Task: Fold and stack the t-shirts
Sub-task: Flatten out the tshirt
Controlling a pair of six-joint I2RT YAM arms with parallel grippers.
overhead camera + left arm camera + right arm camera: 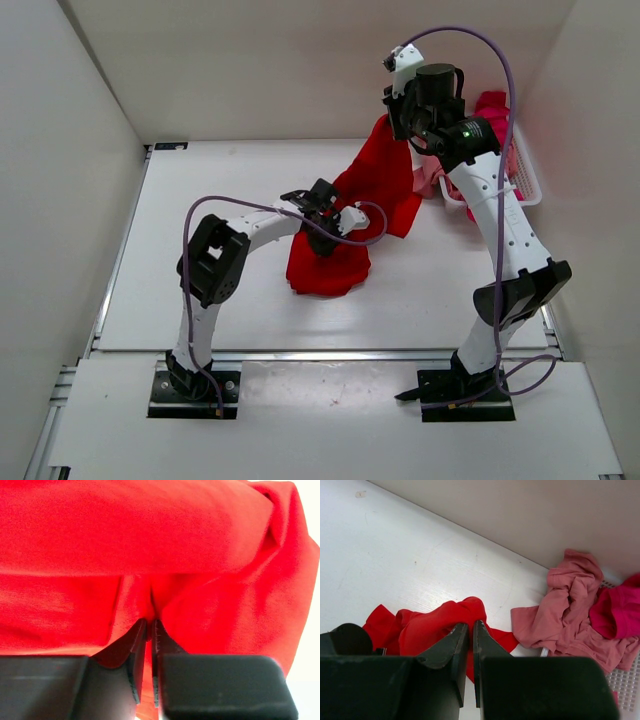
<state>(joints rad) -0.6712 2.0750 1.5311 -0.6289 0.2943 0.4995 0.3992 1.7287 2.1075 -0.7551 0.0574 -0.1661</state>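
Note:
The bright red t-shirt (375, 185) hangs stretched between my two grippers, its lower part bunched on the white table (200, 250). My left gripper (328, 232) is low over the table, shut on a fold of the red shirt (150, 540). My right gripper (397, 122) is raised at the back, shut on the shirt's upper edge (435, 625). The dusty salmon pink t-shirt (428, 178) lies crumpled, half spilling from the basket (565, 610). The crimson-magenta t-shirt (492, 105) sits bunched in the basket (620, 610).
A white plastic mesh basket (528, 185) stands at the back right by the right wall; its mesh shows in the right wrist view (625, 680). White walls close in the table on the left, back and right.

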